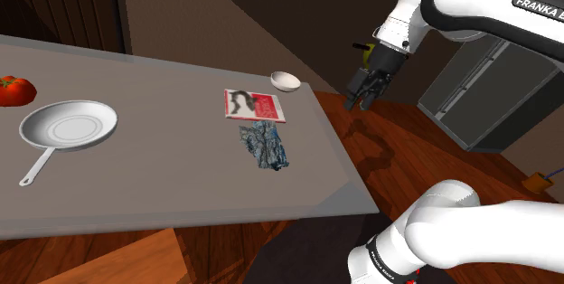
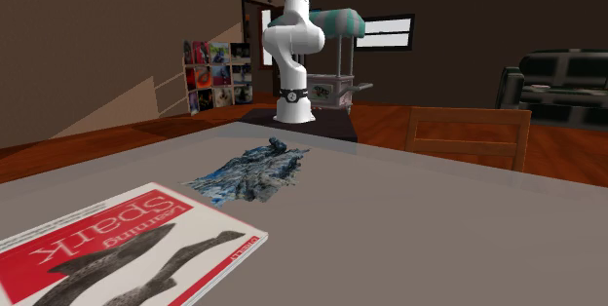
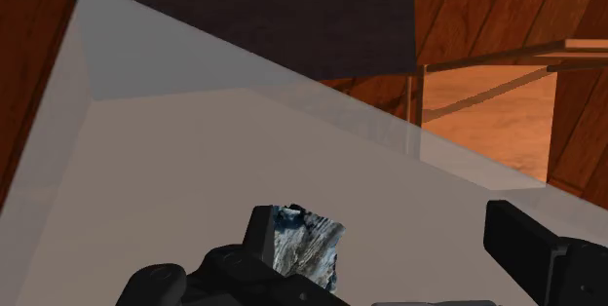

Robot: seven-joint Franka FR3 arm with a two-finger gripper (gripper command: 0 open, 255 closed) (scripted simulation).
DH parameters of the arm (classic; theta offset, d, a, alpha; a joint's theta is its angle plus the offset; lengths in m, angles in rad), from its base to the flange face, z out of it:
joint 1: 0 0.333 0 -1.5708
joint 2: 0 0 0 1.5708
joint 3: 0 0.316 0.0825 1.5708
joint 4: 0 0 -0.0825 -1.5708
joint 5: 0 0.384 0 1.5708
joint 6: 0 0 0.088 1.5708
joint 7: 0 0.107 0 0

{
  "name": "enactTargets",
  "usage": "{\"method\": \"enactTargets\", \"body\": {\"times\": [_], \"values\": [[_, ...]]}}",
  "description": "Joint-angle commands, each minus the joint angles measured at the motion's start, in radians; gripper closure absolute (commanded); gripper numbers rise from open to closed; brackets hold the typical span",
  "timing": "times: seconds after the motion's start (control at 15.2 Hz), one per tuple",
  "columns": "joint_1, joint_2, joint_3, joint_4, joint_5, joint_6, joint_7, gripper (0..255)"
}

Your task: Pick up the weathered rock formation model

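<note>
Black pincer spread apart, empty. Below it, jagged blue-grey rock model: likely stiff, light; clamp across narrow middle.

We count one rock formation model, one red-and-white magazine, one small white bowl, one pale frying pan, one red tomato and one grey table. We also count one wooden chair, one white arm, and one gripper with two black fingers.
</note>
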Motion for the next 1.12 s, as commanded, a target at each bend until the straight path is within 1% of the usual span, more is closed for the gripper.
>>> {"method": "enactTargets", "body": {"times": [0.0, 0.33, 0.59, 0.86, 1.06], "values": [[0.0, 0.0, 0.0, 0.0, 0.0, 0.0, 0.0, 0], [0.043, 0.06, 0.022, -0.115, -0.082, 0.165, -0.138, 0], [0.07, 0.13, 0.039, -0.194, -0.151, 0.313, -0.233, 0], [0.088, 0.223, 0.055, -0.259, -0.232, 0.474, -0.312, 0], [0.091, 0.31, 0.069, -0.296, -0.304, 0.602, -0.356, 0]]}}
